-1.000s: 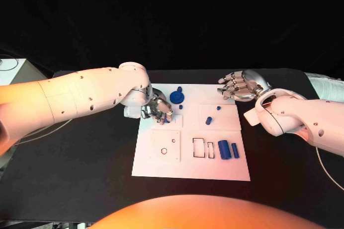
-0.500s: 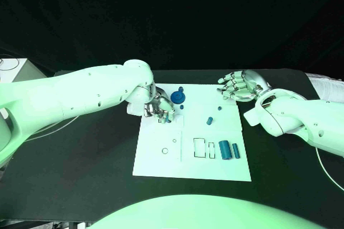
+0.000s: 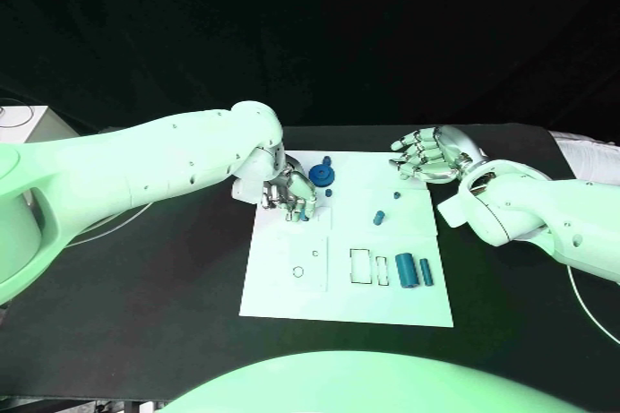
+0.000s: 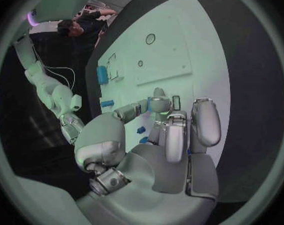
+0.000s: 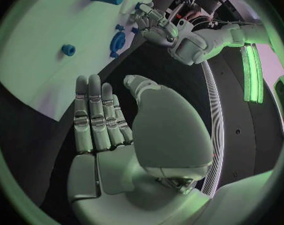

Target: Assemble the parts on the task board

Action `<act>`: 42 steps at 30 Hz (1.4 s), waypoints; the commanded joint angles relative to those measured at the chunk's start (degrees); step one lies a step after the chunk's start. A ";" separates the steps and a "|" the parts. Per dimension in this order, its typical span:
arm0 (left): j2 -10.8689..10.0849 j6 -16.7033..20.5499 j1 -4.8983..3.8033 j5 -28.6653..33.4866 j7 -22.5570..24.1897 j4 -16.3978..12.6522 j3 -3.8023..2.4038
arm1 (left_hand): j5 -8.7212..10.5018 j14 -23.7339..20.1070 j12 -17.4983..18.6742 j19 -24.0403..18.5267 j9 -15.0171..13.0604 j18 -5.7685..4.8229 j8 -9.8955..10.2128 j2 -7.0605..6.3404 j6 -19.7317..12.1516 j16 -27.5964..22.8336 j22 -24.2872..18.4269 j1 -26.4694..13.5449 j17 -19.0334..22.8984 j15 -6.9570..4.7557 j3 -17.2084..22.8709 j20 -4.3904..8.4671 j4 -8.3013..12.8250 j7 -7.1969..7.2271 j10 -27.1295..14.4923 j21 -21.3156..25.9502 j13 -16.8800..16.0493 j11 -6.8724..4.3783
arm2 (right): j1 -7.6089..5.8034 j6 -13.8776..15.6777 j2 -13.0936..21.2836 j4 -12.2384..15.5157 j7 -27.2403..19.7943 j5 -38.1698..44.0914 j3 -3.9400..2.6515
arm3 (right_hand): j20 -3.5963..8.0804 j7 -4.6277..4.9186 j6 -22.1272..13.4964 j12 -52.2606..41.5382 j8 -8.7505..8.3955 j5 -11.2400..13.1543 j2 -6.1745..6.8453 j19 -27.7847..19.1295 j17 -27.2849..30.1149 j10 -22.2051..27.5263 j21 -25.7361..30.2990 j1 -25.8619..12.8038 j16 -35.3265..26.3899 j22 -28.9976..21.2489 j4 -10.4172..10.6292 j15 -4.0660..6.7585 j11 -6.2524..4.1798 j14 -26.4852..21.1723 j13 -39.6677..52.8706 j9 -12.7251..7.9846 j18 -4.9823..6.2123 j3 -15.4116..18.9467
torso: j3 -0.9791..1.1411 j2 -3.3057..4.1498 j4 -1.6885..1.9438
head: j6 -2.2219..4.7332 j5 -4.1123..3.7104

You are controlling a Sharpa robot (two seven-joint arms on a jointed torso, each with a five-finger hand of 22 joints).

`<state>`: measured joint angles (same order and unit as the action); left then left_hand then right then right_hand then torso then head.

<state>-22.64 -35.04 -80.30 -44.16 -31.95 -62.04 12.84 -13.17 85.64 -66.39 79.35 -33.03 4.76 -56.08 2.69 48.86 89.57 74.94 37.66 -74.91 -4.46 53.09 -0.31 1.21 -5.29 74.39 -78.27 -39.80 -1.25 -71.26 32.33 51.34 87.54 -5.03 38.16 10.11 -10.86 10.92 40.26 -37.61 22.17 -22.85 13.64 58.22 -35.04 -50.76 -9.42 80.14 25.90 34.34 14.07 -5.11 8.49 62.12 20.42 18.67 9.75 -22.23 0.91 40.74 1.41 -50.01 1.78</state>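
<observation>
With the left hand [image 3: 289, 200] fingers curled over the white rectangular task board [image 3: 291, 296] beside the round blue gear part [image 3: 321, 174], grip contents indeterminate, and the right hand [image 3: 426, 155] fingers spread empty, a misaligned descent may knock that gear.

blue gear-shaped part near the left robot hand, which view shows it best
The head view: the blue gear-shaped part lies unobstructed on the task board, beside the left robot hand. The right wrist view shows it small and oblique. In the left wrist view I cannot pick it out.
</observation>
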 commanded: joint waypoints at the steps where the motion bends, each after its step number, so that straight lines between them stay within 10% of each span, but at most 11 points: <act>1: 0.97 -2.78 0.67 0.15 -0.04 0.25 0.48 | -0.02 4.32 -0.21 0.23 -0.03 -0.88 0.36 1.18 5.87 0.36 1.86 0.58 -14.94 -1.88 8.04 -0.02 7.64 5.65 3.07 -0.33 0.03 -2.73 | 0.02 -0.14 -0.02 0.16 -0.75 -0.01 -0.01 | -0.23 2.04 -0.36 -0.39 0.39 -0.31 -0.06 -0.22 -0.05 0.35 0.39 -0.45 -0.19 -0.09 0.04 0.14 0.04 -0.32 -0.09 -0.06 0.50 -0.23 | -0.06 0.02 -0.02 | 0.01 -0.15; 21: 0.97 4.25 0.73 -2.22 0.25 0.31 0.55 | 2.89 4.36 -0.19 0.68 -1.61 -1.06 1.72 2.25 7.15 0.43 2.35 -1.16 -15.09 -1.97 2.63 -0.03 3.77 5.90 3.96 -0.61 -1.43 -2.88 | 0.02 -0.43 0.09 0.31 -0.92 -0.02 -0.01 | -0.26 2.06 -0.42 -0.44 0.47 -0.40 0.01 -0.27 -0.09 0.48 0.45 -0.46 -0.26 -0.18 -0.10 0.11 0.07 -0.43 -0.22 -0.07 0.50 -0.29 | -0.11 0.01 0.06 | 0.01 -0.37; 33: 0.28 4.33 0.76 -3.97 0.22 -0.62 0.53 | 3.12 4.36 0.44 0.60 -3.74 -1.01 3.36 -3.70 7.47 0.43 2.05 -0.28 -15.09 -2.03 -8.58 -0.11 1.75 5.96 4.05 -0.15 -2.06 -2.90 | 0.02 -0.76 0.14 0.27 -0.91 -0.02 -0.01 | -0.28 2.08 -0.46 -0.45 0.50 -0.41 0.06 -0.31 -0.10 0.55 0.50 -0.50 -0.31 -0.23 -0.13 0.07 0.10 -0.51 -0.27 -0.08 0.49 -0.30 | -0.11 0.01 0.10 | 0.01 -0.44; 42: -0.20 4.45 0.79 -4.81 0.27 -1.10 0.52 | 3.16 4.36 0.58 0.69 -4.35 -1.03 3.75 -5.04 7.70 0.43 2.13 0.19 -15.09 -2.01 -11.41 -0.10 0.51 6.00 4.08 -0.17 -2.23 -2.93 | 0.02 -0.94 0.13 0.22 -0.98 -0.05 -0.01 | -0.30 2.10 -0.49 -0.46 0.52 -0.42 0.08 -0.35 -0.11 0.60 0.53 -0.54 -0.35 -0.26 -0.15 0.05 0.12 -0.57 -0.31 -0.09 0.49 -0.31 | -0.09 0.01 0.07 | 0.01 -0.41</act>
<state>-22.85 -31.48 -79.96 -47.15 -31.81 -63.10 13.09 -9.78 83.93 -66.11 79.75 -37.33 4.76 -52.68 -1.74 56.65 89.79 74.92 37.78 -74.91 -6.13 41.87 -0.32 1.66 0.80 78.61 -78.49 -41.96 -4.29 -71.26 32.04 51.48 87.72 -5.28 38.12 10.12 -11.06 10.72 40.06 -37.85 22.40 -23.09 13.64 58.02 -35.08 -50.56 -9.20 80.14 25.90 34.17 14.07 -4.90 8.71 61.91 20.16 18.68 9.75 -22.23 0.81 40.75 1.48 -50.01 1.36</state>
